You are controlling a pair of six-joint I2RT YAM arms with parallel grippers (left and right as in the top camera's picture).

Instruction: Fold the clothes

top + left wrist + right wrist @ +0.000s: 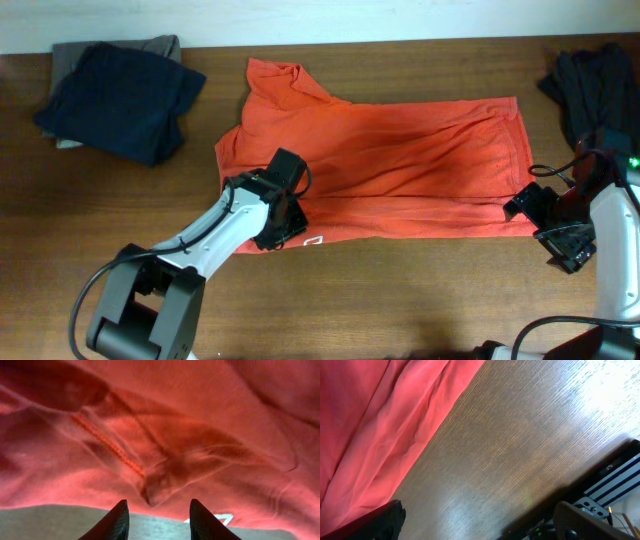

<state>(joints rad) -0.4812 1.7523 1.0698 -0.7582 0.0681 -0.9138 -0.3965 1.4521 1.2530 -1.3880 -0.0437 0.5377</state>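
Left gripper [159, 522] fingertips at the near edge of the red-orange T-shirt [400, 160], jaws partly spread with nothing between them.

You have the T-shirt spread flat across the middle of the table [400, 300], collar end toward your left arm and bottom hem toward your right. A puckered fold beside the stitched seam [107, 445] sits just ahead of the left fingertips, and the white lettering [220, 519] shows at the cloth's edge. Push forward so both fingers straddle that pucker before you pinch, or you will likely catch only the top layer. Your right gripper [480, 517] stands wide open above the near hem corner, with no cloth at either finger. Lower it and seat the corner between the fingers, then close. The lengthwise fold probably goes best if you lift both ends together, keeping the edge taut.
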